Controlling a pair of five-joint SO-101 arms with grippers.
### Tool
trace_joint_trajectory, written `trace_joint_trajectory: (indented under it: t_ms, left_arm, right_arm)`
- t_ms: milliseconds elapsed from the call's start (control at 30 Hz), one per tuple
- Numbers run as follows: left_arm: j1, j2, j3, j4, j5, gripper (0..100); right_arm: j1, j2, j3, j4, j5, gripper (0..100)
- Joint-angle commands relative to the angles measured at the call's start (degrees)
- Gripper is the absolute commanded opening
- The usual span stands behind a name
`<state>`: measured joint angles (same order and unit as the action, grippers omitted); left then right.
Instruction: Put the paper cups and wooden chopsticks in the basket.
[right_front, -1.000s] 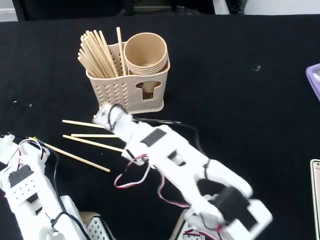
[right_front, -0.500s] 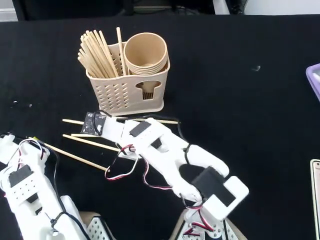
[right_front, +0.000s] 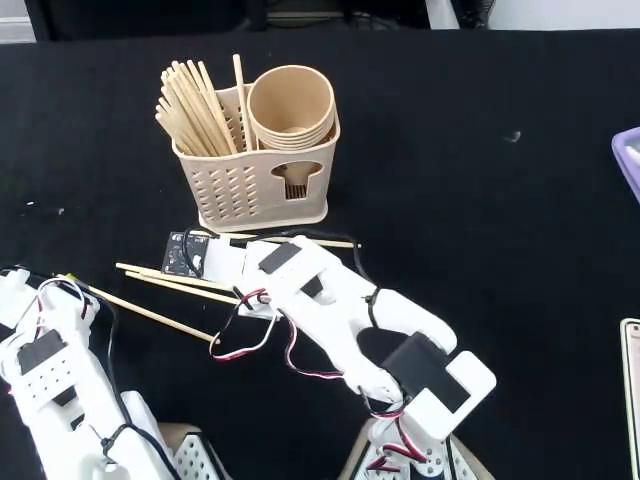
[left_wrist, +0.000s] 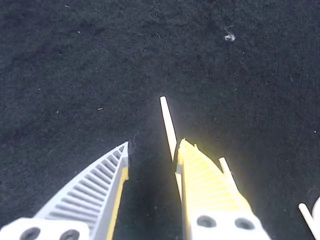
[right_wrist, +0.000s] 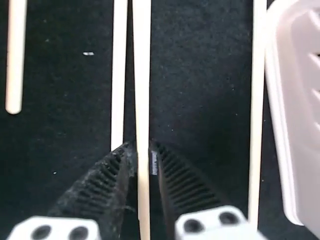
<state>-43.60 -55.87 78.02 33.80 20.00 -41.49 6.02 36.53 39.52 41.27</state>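
Observation:
The beige slotted basket (right_front: 255, 185) stands at the back left, holding several wooden chopsticks (right_front: 190, 105) and a stack of paper cups (right_front: 291, 103). My right gripper (right_front: 186, 256) lies low just in front of it, shut on one loose chopstick (right_wrist: 141, 75) on the black table. A second chopstick (right_wrist: 119, 75) lies right beside the held one; others (right_wrist: 257, 100) (right_wrist: 11, 55) lie apart. My left gripper (left_wrist: 152, 150) hovers open at the near left, with a chopstick end (left_wrist: 167, 122) beside its yellow finger (left_wrist: 200, 175). In the high view the left arm (right_front: 45, 365) is at the bottom left.
The basket wall (right_wrist: 295, 100) is close to my right gripper. A long chopstick (right_front: 150, 313) lies diagonally between the two arms, another (right_front: 290, 240) at the basket's foot. Loose wires (right_front: 250, 340) hang from the right arm. A purple object (right_front: 630, 155) sits at the right edge.
My right gripper dropped from the basket front to the table and moved left onto the loose chopsticks, closing on one. Two chopsticks shifted closer together. The left arm stayed still.

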Motion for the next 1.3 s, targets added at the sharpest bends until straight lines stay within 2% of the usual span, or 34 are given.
trace_joint_trajectory:
  t_ms: [0,167,600,933,1067,1267]
  left_arm:
    - [-0.3,-1.0,-0.6,-1.1,0.4,16]
    - [-0.3,-1.0,-0.7,-1.1,0.4,16]
    - [-0.3,-1.0,-0.7,-1.1,0.4,16]
    - [-0.4,-1.0,-0.6,-1.1,0.4,16]
    - [-0.5,-1.0,-0.6,-1.1,0.4,16]
    - [-0.4,-1.0,-0.7,-1.1,0.4,16]
  right_arm:
    - [-1.0,-1.9,-1.1,0.1,0.4,1.1]
    - [-1.1,-12.2,2.6,4.5,0.2,1.1]
    - [-1.9,-44.7,10.3,6.0,-13.3,1.1]
    - [-0.6,-50.8,14.6,6.5,-17.1,1.1]
    - [0.4,-50.9,22.5,8.4,-15.0,1.1]
    - [8.4,-50.8,31.4,8.8,-8.8,1.1]
